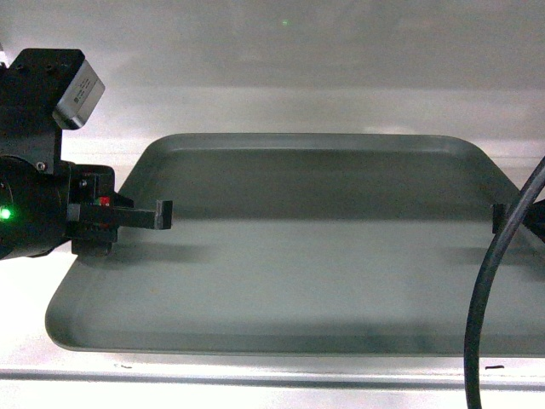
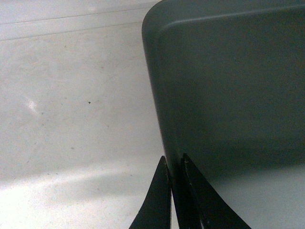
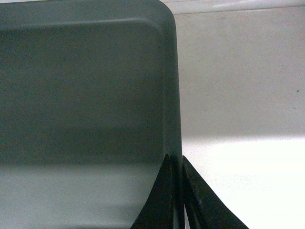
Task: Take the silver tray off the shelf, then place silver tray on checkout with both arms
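A large grey-silver tray point(image 1: 306, 256) with rounded corners and a low raised rim lies flat on a white shelf point(image 1: 255, 375), its long side facing the camera and a pale back panel point(image 1: 281, 51) rising behind it. In the head view, the left pincer point(image 1: 157, 217) reaches in from the left edge over the tray's left rim, on a bulky black arm point(image 1: 34, 204) showing a small green light and a grey-topped box. The left wrist view shows its two black fingers point(image 2: 159, 200) pressed close on either side of the tray's left rim, one outside and one inside, pinching it. The right pincer point(image 1: 502, 220) is only partly visible at the right edge, behind a thick black cable point(image 1: 490, 281). The right wrist view shows its fingers point(image 3: 164, 195) likewise pinching the tray's right rim, with bare white shelf surface beside the tray.
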